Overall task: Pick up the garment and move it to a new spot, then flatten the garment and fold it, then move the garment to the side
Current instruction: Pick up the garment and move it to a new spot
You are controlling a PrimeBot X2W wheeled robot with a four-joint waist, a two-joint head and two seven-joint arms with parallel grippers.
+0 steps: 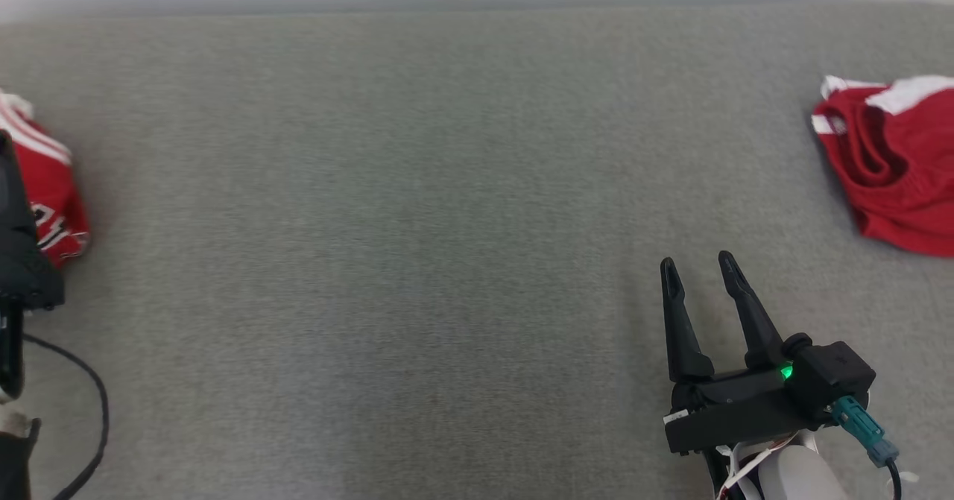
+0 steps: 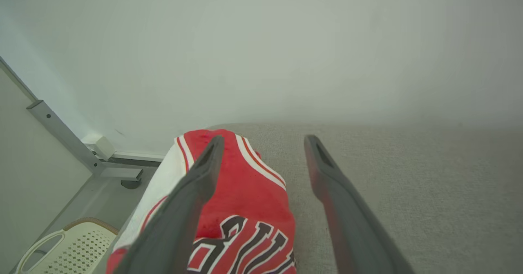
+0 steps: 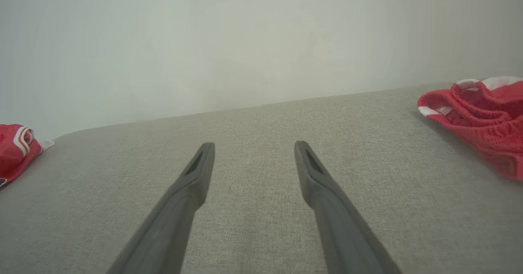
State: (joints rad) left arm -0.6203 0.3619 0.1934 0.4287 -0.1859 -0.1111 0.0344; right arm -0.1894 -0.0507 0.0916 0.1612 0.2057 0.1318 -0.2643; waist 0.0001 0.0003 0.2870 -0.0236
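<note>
Your left gripper [image 2: 264,141] sits at the far left edge of the worktop [image 1: 417,224]. Its fingers [image 2: 184,208] are spread apart with nothing between them. One finger lies over the folded jersey [image 2: 245,200] and the other over bare cloth just beside it. That fits a hand that has let go of a finished piece, though you could also read it as a hand about to take hold.

The folded jersey is a compact red bundle with white and dark striped trim and bold dark lettering outlined in white. It sits right at the worktop's left edge, which suits a thing put to the side.

Your right gripper [image 1: 697,263] rests low on the right over bare worktop. Its fingers [image 1: 682,328] are parted and hold nothing. It stays out of the middle, so the wide central area is free for spreading cloth.

Well apart from it, at the far right edge, lies the crumpled garment [image 1: 894,179]. It is red mesh with white trim, bunched up with an opening gaping toward the centre. It looks soft and floppy and is likely to sag when lifted, so I judge it to be the piece waiting to be picked up, flattened and folded.
</note>
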